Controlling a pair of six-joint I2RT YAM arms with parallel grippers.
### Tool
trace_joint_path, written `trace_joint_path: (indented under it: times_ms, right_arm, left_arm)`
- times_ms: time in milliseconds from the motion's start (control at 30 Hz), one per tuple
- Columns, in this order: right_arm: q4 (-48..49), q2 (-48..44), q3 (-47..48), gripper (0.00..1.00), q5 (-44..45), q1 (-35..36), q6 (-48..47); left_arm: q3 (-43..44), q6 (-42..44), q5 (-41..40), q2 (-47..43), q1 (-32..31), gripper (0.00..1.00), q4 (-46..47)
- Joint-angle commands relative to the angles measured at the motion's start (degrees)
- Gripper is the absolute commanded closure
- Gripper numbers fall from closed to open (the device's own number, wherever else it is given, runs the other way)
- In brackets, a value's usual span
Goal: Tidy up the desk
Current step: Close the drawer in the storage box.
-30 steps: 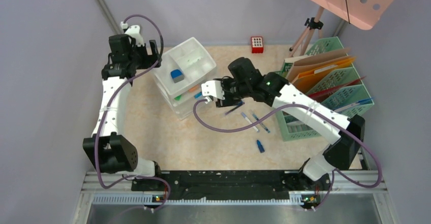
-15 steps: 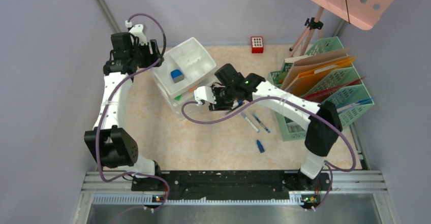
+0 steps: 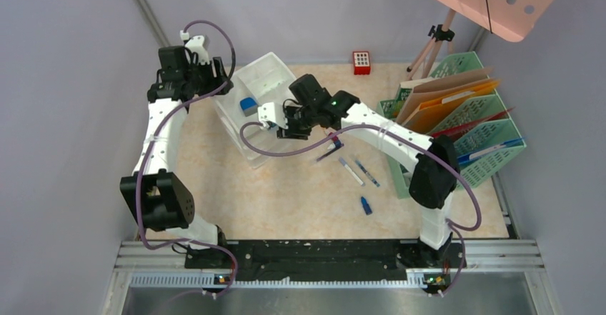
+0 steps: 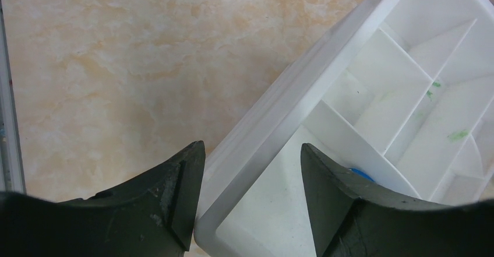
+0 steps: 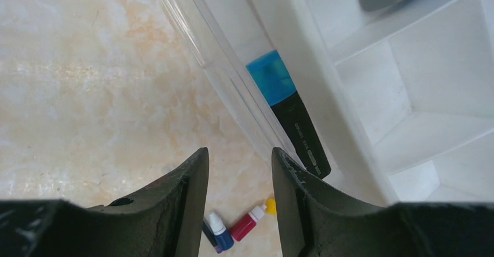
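Overhead and wrist views of a beige marbled tabletop [image 3: 286,201] walled by grey panels; it lies between my two arms and carries everything named here.

At far left, my left gripper [image 4: 251,146] sits at the back-left corner of the white drawer unit [image 3: 261,93]. Its jaws are spread and straddle the rim of the unit's divided top tray [image 4: 279,94], one finger outside and one inside. A gap shows beside the inner finger, so I judge it is released, not clamped.

At the unit's front, my right gripper [image 5: 239,150] hovers with its jaws parted and nothing between them. Just ahead of it is a clear drawer [image 5: 204,53] holding a black marker with a blue cap [image 5: 291,117].

To the right, a dark pen [image 3: 329,151] and two pale pens [image 3: 351,171] lie loose on the tabletop, with a small blue cap [image 3: 366,205] nearer me. At far right stands a green mesh file rack [image 3: 493,126] full of folders.

I judge the step in hand to be working the drawer: the left side braces the unit and the right side lines up on the drawer front. The next move calls for the left gripper to close firmly on the rim so the light unit cannot slide. The right gripper should then meet the drawer's edge squarely, not its clear side wall. The loose pens are not yet stowed.
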Motion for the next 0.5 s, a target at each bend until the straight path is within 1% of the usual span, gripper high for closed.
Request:
trace_joint_path:
  times_ms: [0, 200, 367, 467]
  right_arm:
    - [4.08, 2.43, 3.44, 0.56, -0.82, -0.43, 2.24]
    - [7.93, 4.47, 3.74, 0.56, -0.27, -0.50, 4.96]
    - [13.10, 3.66, 2.48, 0.56, 0.14, -0.50, 8.33]
    - [15.34, 2.76, 1.54, 0.56, 0.75, -0.50, 9.73]
  left_arm:
    - [2.81, 0.37, 2.08, 0.14, 0.13, 0.34, 1.29]
    - [3.13, 0.36, 2.24, 0.24, 0.13, 0.34, 0.84]
    - [3.73, 0.43, 2.26, 0.33, 0.09, 0.34, 0.05]
    - [3.96, 0.53, 1.86, 0.35, 0.13, 0.32, -0.35]
